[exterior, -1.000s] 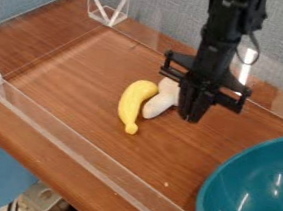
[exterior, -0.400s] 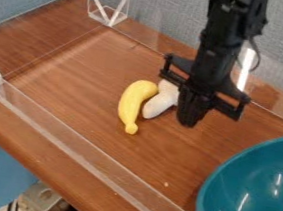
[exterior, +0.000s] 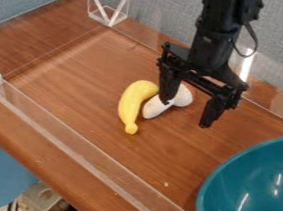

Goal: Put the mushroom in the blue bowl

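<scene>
The black, jointed metal gripper (exterior: pixel 190 102) hangs from the top of the frame, right of centre, its two fingers spread wide; one finger comes down on the left, over the cream-white toy mushroom with its thick stem (exterior: pixel 169 101), and the other stands well to the right over bare wood. The mushroom lies near the middle of the frame, slightly above centre, at the left finger rather than midway between the two; that finger hides part of it, and whether they touch is hard to say from this angle.

Just left of the mushroom, and very close to it, lies the curved yellow banana (exterior: pixel 133 106); on that side there is little room for a finger, while to the right the brown wooden tabletop (exterior: pixel 92 77) shows open surface as far as the large, deep, glossy teal-blue bowl (exterior: pixel 255 191), which fills the lower right and is cut off by the frame's right edge. A low clear plastic barrier (exterior: pixel 92 165) runs along the table's near edge, from the left side down towards the bottom right; a grey textured wall panel (exterior: pixel 157 9) closes off the top, behind the gripper; a white triangular bracket (exterior: pixel 107 9) stands at the upper left.
</scene>
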Tool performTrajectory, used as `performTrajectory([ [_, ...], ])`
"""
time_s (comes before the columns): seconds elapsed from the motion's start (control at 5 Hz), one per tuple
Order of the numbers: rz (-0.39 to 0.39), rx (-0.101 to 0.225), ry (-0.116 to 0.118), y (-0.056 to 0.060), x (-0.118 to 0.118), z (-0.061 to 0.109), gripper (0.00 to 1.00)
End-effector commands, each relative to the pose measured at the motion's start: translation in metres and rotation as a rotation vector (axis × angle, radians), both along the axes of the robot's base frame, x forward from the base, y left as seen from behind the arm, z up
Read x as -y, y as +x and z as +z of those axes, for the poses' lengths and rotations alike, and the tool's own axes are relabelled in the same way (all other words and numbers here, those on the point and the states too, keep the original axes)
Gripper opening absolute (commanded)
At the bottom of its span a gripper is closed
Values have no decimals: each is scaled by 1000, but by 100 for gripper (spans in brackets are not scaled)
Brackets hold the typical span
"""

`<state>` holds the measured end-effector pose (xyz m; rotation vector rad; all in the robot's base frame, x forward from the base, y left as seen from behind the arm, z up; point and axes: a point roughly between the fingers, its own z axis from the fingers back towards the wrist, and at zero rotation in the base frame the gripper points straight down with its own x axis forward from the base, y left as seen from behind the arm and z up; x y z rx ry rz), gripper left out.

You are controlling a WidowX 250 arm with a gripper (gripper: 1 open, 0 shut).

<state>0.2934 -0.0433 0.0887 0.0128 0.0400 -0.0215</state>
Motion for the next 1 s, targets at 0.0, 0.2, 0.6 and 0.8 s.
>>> performTrajectory([
  [0.0, 16, 72, -5, 9, -29, 11, 100],
  [0.2, 30, 61, -5, 18, -54, -4, 100],
  [0.6, -15, 24, -11, 24, -57, -37, 100],
  [0.8, -63, 21, -14, 22, -48, -42, 0],
])
